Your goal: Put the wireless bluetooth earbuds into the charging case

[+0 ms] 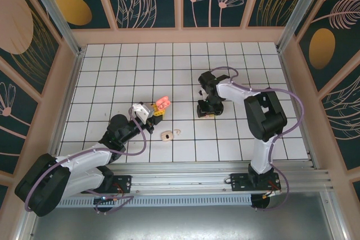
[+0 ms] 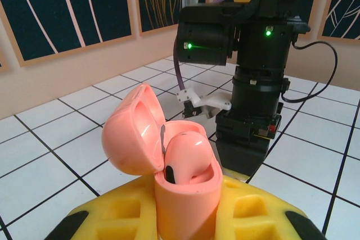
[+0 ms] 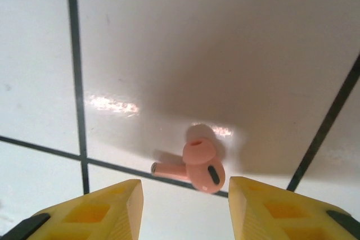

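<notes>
White grid table (image 1: 112, 66), near centre: pink bud (image 3: 199, 164) lies flat btwn my right gripper's (image 3: 185, 209) parted jaws, tiny, light & slick, so I'd pinch its bulb, while left gripper (image 2: 188, 226) stands clamped on open case (image 2: 183, 203) w/ seated bud (image 2: 188, 153).

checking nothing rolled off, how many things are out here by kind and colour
pink earbuds: 2, one loose, one seated in the case
pink charging case: 1, lid open
cream pieces: 2, a small case and what looks like a bud
total: 5
</notes>
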You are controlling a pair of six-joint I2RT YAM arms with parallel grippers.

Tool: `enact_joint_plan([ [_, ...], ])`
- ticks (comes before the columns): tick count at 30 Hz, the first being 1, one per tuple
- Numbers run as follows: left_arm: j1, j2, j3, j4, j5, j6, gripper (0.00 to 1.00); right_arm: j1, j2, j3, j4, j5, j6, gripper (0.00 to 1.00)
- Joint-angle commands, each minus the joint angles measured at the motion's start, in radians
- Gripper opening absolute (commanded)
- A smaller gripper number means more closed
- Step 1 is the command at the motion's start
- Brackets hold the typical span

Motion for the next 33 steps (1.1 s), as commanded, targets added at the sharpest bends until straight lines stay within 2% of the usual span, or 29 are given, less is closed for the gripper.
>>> enact_joint_plan([
  [1,-0.002,-0.011,-0.007,0.028,-0.003,-0.001,0.01,0.008,-0.067,0.040,-0.049,-0.007,0.029,0.44],
  [11,-0.002,-0.017,-0.009,0.028,-0.004,0.000,0.01,0.009,-0.049,0.038,-0.057,0.072,0.135,0.42],
  [33,-0.002,-0.042,-0.014,0.004,-0.012,0.013,0.02,0.003,0.057,0.009,0.035,0.087,0.118,0.31],
])
